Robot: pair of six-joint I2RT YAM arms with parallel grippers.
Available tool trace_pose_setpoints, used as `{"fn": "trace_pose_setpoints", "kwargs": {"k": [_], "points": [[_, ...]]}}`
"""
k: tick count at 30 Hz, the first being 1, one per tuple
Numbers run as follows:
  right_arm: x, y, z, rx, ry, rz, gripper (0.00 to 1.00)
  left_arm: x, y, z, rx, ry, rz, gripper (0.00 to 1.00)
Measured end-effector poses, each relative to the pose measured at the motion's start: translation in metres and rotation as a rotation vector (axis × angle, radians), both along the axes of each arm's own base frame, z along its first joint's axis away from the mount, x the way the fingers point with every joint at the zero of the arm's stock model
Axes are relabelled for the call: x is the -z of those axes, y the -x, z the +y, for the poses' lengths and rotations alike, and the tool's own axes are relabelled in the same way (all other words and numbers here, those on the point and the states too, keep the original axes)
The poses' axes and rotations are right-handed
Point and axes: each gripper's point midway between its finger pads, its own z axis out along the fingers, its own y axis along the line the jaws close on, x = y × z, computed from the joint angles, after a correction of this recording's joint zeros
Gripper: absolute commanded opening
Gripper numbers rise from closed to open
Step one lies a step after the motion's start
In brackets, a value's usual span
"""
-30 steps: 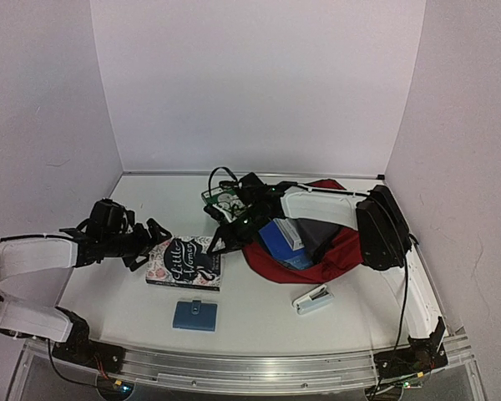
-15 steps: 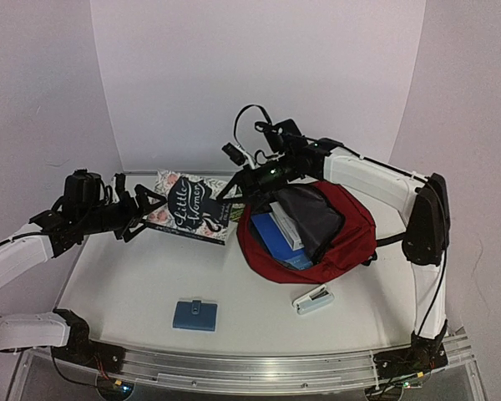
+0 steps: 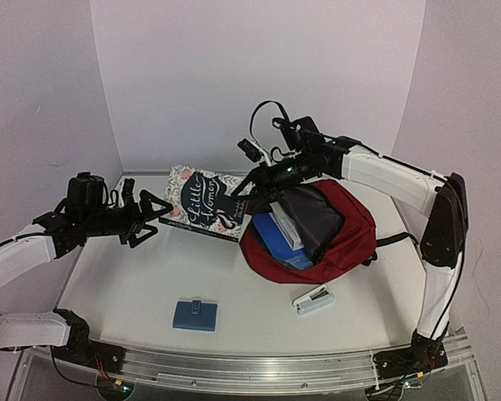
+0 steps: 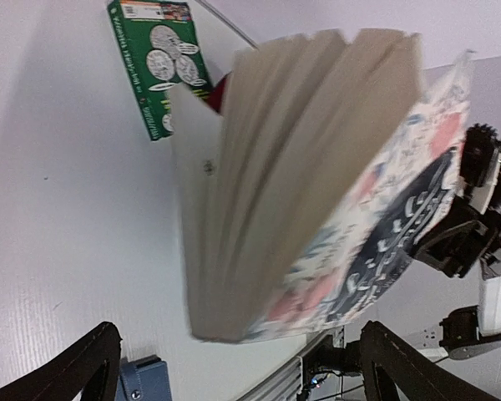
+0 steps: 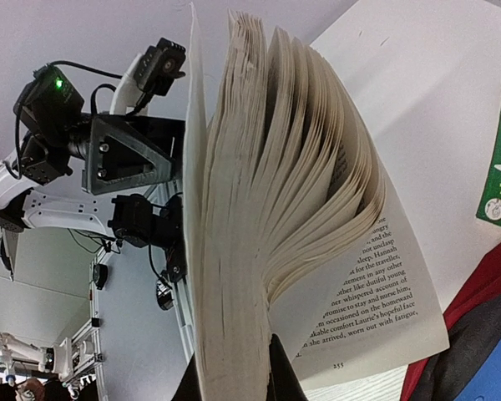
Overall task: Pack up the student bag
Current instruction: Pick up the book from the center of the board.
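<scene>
**Holding Little Women paperback (image 3: 204, 205) aloft beside student bag (image 3: 352, 236)**

Pinching paperback's right edge with right fingers (image 3: 257, 182), above tabletop (image 3: 125, 284). Facing its left edge with left fingers (image 4: 90, 368) spread wide. Just right, on tabletop: dark red student bag, unzipped, blue books (image 3: 280, 238) inside.

In your left wrist view, the Little Women book (image 4: 317, 192) is blurred along its fanned pages and covers part of the green box (image 4: 154, 67); the blue wallet (image 4: 140, 380) is cut by the bottom edge. In your right wrist view, those pages hide most of the right gripper (image 5: 238, 376).
</scene>
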Motion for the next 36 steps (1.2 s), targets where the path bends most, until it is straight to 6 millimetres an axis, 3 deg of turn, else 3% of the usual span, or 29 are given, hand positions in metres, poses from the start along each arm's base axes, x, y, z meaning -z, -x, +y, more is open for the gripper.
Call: {"fn": "trace_pose_setpoints", "kwargs": {"k": [4, 9, 23, 30, 36], "points": [[0.009, 0.007, -0.001, -0.019, 0.008, 0.032, 0.00, -0.009, -0.002, -0.013, 0.060, 0.055, -0.031, 0.96], [0.011, 0.013, -0.006, -0.033, 0.005, 0.056, 0.00, -0.003, -0.008, -0.023, 0.096, 0.099, -0.001, 0.91], [-0.012, 0.026, -0.010, -0.057, -0.034, 0.033, 0.00, 0.004, -0.011, -0.033, 0.118, 0.169, 0.027, 0.91], [-0.002, 0.034, -0.012, -0.081, -0.027, 0.072, 0.00, -0.008, -0.006, -0.041, 0.172, 0.261, -0.007, 0.70], [0.008, 0.039, -0.014, -0.089, -0.018, 0.095, 0.00, -0.010, -0.003, -0.042, 0.185, 0.302, -0.011, 0.39]]}}
